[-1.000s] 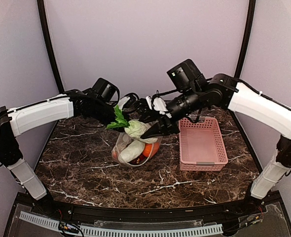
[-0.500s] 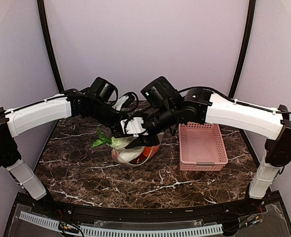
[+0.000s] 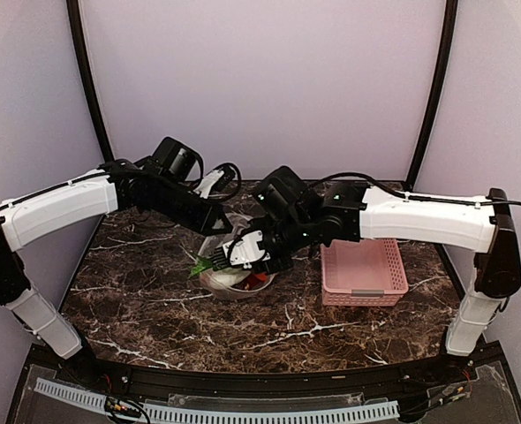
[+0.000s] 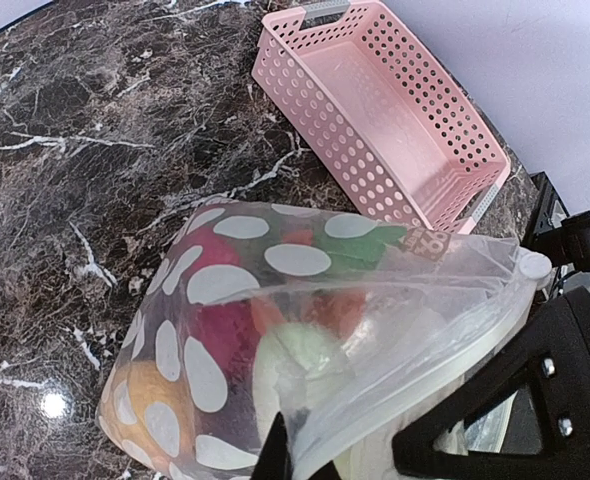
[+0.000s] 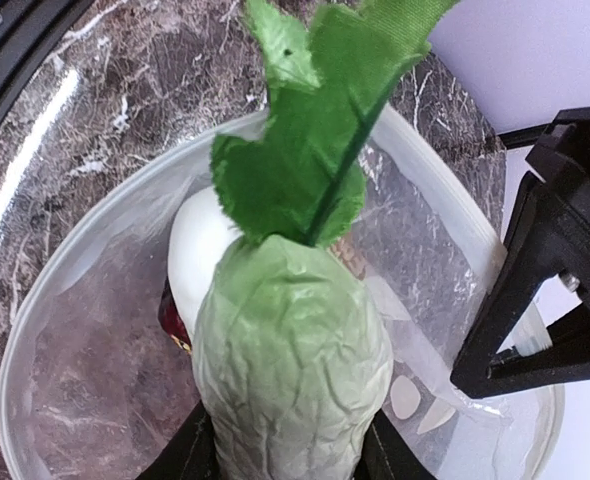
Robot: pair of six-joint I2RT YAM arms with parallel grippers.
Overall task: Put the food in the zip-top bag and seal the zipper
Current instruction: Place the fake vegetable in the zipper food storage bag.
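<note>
The dotted zip-top bag (image 3: pixel 228 276) stands open on the marble table. My left gripper (image 3: pixel 215 221) is shut on its mouth edge and holds it up; in the left wrist view (image 4: pixel 310 465) the zipper strip (image 4: pixel 445 330) runs from its jaws. My right gripper (image 3: pixel 250 256) is shut on the white-green cabbage (image 5: pixel 290 350), held in the bag's mouth with its green leaves (image 5: pixel 315 150) pointing out. Inside the bag I see the white radish (image 5: pixel 200 240), a dark maroon piece (image 4: pixel 225 330), the orange (image 4: pixel 140 390) and a red one (image 4: pixel 365 300).
The pink plastic basket (image 3: pixel 361 269) sits empty just right of the bag, also in the left wrist view (image 4: pixel 375 100). Both arms cross over the middle of the table above the bag. Dark marble top (image 3: pixel 137 291) lies around it.
My right gripper has carried the cabbage down and to the left, from above the bag into its mouth. The left gripper has kept hold of the bag edge and shifted slightly.
</note>
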